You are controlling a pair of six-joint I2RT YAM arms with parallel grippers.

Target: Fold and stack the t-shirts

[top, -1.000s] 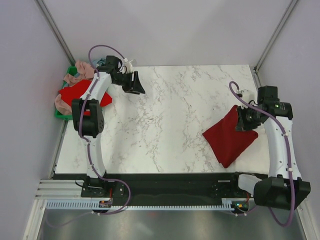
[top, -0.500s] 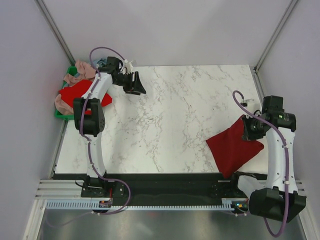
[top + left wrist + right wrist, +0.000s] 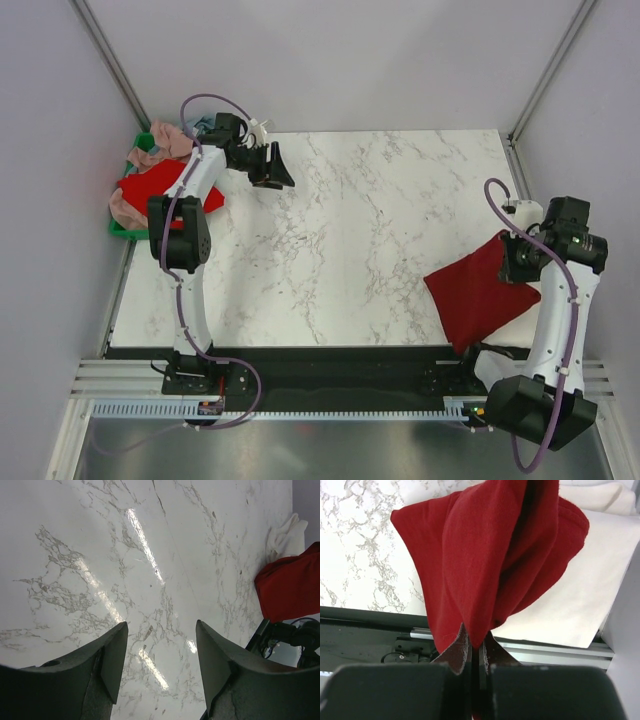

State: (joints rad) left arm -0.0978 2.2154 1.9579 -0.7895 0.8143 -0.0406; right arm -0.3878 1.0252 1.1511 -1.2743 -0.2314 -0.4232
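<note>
Right tool (image 3: 516,262) is pressed tight on a bunched fold of the dark crimson t-shirt (image 3: 478,298), fingers (image 3: 457,647) pinching the cloth close to the table's right edge. From the pinch the shirt spreads out over the table (image 3: 350,230) near the front-right corner, its near tip reaching the front edge. Under and beside it lies the cream-white t-shirt (image 3: 560,605), flat, hard against the right side of the table (a corner of it pokes out past the crimson cloth on the far side in the top view). Left tool (image 3: 272,166) sits on the left, jaws spread wide over bare marble, well in from the left edge. Just past that edge the green crate (image 3: 122,230) holds a heap: bright red t-shirt (image 3: 150,185), dusty pink t-shirt (image 3: 165,140), and a bit of light blue t-shirt (image 3: 197,126) at the far end. A wide stretch of marble lies btwn the two arms, which are well apart; the right arm is crowded toward the right wall, w/ more room on its left.
</note>
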